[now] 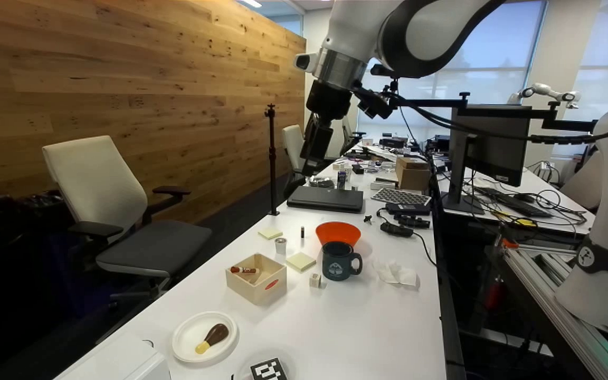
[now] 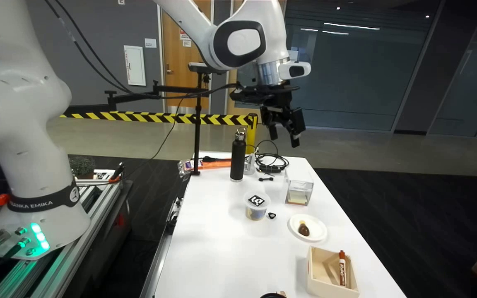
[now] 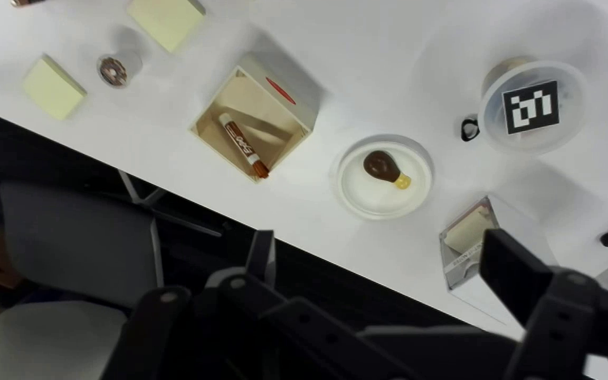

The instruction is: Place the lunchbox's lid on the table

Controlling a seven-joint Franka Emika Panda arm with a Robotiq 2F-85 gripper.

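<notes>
The lid (image 2: pixel 256 200) is a translucent round cover with a black-and-white blocky square on top. It sits on the lunchbox (image 2: pixel 256 214), a small clear tub with blurred contents standing on the white table (image 2: pixel 218 248). The lid also shows in the wrist view (image 3: pixel 531 108), at the upper right, and in an exterior view (image 1: pixel 268 369), cut by the bottom edge. My gripper (image 2: pixel 284 137) is open and empty, high above the table. In the wrist view its fingers (image 3: pixel 380 240) are spread wide over the table's edge, with the lid above and to the right of them.
A white plate (image 3: pixel 375 203) with a brown-and-yellow item lies beside the lunchbox. A clear note dispenser (image 3: pixel 467 245), a tan box (image 3: pixel 256 111) with a marker, a mug (image 1: pixel 337 261) and an orange bowl (image 1: pixel 338 232) stand on the table. A black bottle (image 2: pixel 238 157) stands behind.
</notes>
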